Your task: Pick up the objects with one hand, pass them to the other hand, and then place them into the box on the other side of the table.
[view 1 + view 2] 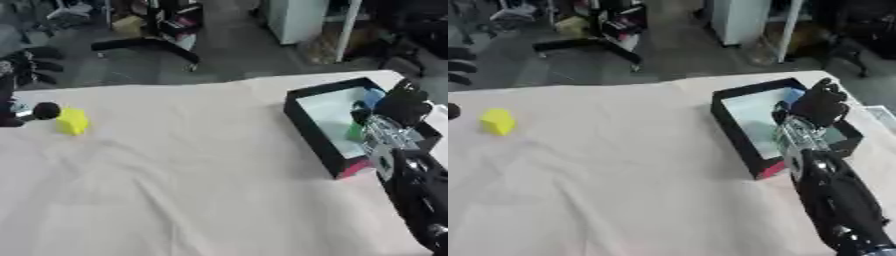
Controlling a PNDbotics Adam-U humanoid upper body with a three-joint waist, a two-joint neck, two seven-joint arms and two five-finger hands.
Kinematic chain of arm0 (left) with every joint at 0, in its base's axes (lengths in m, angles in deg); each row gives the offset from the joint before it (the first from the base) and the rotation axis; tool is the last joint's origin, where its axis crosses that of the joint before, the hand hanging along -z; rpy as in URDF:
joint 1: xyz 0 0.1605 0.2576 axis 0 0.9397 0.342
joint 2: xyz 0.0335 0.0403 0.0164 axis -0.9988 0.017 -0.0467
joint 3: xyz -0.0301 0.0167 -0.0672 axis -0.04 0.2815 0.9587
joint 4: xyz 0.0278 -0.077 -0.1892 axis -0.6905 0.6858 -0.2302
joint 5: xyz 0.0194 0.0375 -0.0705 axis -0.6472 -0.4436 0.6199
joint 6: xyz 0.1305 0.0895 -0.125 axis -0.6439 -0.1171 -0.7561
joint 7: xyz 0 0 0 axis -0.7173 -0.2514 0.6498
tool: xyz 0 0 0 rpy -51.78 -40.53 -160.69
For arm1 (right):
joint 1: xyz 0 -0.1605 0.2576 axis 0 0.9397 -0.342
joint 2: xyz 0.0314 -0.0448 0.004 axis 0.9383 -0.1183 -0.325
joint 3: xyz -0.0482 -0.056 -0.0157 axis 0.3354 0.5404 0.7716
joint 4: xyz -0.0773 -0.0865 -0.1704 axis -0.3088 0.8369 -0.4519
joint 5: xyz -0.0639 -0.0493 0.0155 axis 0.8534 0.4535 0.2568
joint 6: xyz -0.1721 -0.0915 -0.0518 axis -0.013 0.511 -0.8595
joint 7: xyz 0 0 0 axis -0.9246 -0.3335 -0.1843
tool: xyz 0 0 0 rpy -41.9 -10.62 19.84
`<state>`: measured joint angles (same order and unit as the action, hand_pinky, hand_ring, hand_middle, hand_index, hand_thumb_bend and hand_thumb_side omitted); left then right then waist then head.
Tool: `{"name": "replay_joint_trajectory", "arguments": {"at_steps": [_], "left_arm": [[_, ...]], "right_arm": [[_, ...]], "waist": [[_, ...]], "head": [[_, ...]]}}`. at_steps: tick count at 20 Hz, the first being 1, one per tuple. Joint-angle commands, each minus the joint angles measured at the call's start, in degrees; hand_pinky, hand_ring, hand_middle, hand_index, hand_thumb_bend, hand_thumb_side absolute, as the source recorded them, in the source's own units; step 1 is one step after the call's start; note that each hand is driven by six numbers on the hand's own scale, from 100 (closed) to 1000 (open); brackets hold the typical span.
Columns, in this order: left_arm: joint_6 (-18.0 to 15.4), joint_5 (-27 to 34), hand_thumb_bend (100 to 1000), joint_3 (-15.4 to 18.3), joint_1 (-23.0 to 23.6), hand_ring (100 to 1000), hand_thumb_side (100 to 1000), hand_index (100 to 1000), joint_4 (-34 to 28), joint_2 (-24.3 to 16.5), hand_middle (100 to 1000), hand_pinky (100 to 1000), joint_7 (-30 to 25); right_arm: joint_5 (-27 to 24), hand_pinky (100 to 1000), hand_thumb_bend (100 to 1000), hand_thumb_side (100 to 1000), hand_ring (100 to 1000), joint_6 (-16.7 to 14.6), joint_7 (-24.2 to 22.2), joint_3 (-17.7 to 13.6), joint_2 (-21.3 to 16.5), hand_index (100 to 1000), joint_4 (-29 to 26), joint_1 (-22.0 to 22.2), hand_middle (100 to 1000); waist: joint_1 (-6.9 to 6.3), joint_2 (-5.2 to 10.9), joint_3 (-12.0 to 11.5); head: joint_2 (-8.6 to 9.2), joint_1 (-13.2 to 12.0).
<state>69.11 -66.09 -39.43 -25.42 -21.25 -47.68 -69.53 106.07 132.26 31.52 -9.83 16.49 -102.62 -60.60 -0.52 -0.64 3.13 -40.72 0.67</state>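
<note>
Right hand (820, 105) hangs over the black box with white inside (308, 120), fingers open, holding nothing I can see, probably dropping something, while the yellow block (73, 121) waits far left of the box.

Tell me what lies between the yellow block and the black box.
Nothing visible: only bare wrinkled cloth separates the yellow block from the box. The right hand hovers over the box, the left hand beside the block.

Beyond the cream-clothed counter (201, 165) lies a grey floor (236, 45) with a black chair base (149, 46), a white cabinet (297, 20) and cluttered dark shelves (175, 17) at the far edge
</note>
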Motion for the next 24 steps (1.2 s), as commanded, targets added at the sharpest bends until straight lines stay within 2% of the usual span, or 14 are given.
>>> {"name": "replay_joint_trajectory", "arguments": {"at_steps": [1, 3, 6, 7, 10, 14, 16, 18, 24], "left_arm": [[0.4, -4.9, 1000, 2.0, -1.1, 809, 563, 910, 1.8, -3.7, 817, 783, 2.1], [1.4, -10.7, 1000, 3.2, -2.0, 808, 542, 910, 4.7, -4.8, 815, 786, 5.2], [3.6, -21.5, 1000, 3.8, -4.5, 812, 461, 920, 10.8, -6.8, 819, 813, 10.6], [4.3, -25.3, 1000, 3.6, -5.6, 812, 482, 920, 13.2, -7.3, 819, 814, 12.2], [6.6, -35.4, 1000, 2.5, -9.3, 793, 440, 916, 22.0, -8.0, 802, 819, 15.4], [9.9, -44.4, 1000, 2.1, -14.8, 755, 414, 880, 35.2, -7.0, 761, 790, 17.2], [11.0, -44.5, 1000, 3.2, -16.9, 732, 428, 849, 40.3, -5.7, 735, 752, 18.5], [11.3, -41.5, 1000, 4.4, -18.4, 715, 442, 828, 43.6, -4.2, 716, 725, 20.7], [11.9, -32.4, 1000, 5.7, -20.1, 677, 458, 789, 48.7, -1.2, 677, 666, 34.1]], "right_arm": [[5.1, 600, 491, 499, 853, -0.4, 3.0, 1.9, -1.4, 1000, -7.1, 0.3, 853], [11.7, 641, 502, 475, 864, -3.3, 1.7, 3.0, -1.2, 1000, -11.5, 1.6, 868], [21.9, 702, 523, 447, 879, -9.1, -4.1, 4.0, -0.6, 1000, -19.1, 3.1, 886], [24.7, 704, 522, 447, 879, -11.0, -6.3, 4.2, -0.3, 1000, -21.9, 3.6, 886], [30.3, 717, 508, 445, 881, -16.2, -12.2, 5.4, 0.9, 1000, -29.5, 4.9, 887], [32.7, 712, 489, 453, 878, -20.7, -17.4, 7.1, 2.7, 1000, -36.1, 6.0, 882], [32.8, 710, 476, 459, 877, -21.8, -18.7, 7.7, 3.2, 1000, -37.9, 6.2, 880], [32.6, 707, 467, 464, 876, -22.4, -19.5, 8.0, 3.7, 1000, -39.0, 6.2, 879], [31.5, 701, 438, 482, 875, -22.6, -20.1, 8.8, 4.7, 1000, -40.4, 5.5, 879]], "waist": [[-0.05, 0.59, 0.1], [-0.15, 0.66, 0.3], [-0.28, 0.76, 0.6], [-0.31, 0.78, 0.7], [-0.28, 0.77, 0.9], [0.08, 0.55, 1.3], [0.30, 0.31, 1.5], [0.54, -0.04, 1.8], [1.33, -1.50, 3.1]], "head": [[0.08, -3.4], [-0.55, -7.2], [-1.08, -12.1], [-1.12, -13.1], [-0.93, -14.6], [-0.26, -15.6], [0.08, -15.9], [0.54, -16.0], [2.05, -16.3]]}}
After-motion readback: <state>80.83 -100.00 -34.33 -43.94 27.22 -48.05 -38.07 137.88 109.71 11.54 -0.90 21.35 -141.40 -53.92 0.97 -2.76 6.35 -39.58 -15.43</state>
